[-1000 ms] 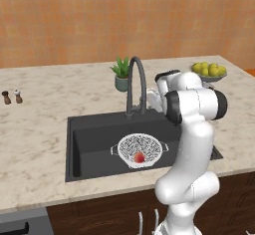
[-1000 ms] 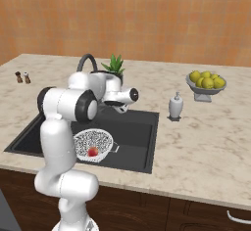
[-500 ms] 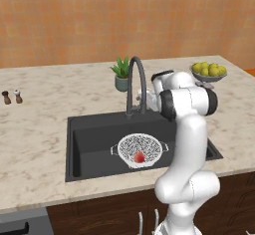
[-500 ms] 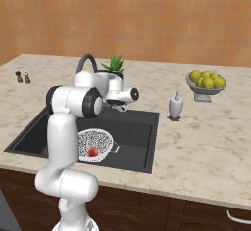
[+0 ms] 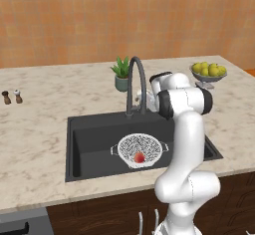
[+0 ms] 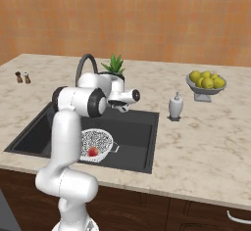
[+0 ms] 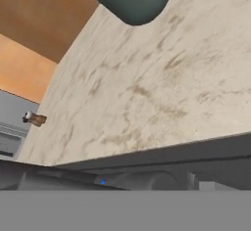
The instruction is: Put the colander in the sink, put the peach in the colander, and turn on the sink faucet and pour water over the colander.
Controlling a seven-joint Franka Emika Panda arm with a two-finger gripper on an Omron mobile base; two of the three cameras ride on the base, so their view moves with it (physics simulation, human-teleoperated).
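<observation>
The peach (image 5: 139,157) is lying in the white colander (image 5: 138,148), which is sitting in the dark sink (image 5: 94,142). The hand (image 6: 121,107) is hovering open beside the gooseneck faucet (image 5: 136,82), holding nothing.

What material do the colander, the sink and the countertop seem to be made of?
The colander looks like white perforated mesh, perhaps coated metal or plastic, since its wall is dotted with fine holes. The sink looks like matte charcoal composite or stone, as it is dark and shows no shine. The countertop looks like polished beige marble or granite, with mottled veins.
</observation>
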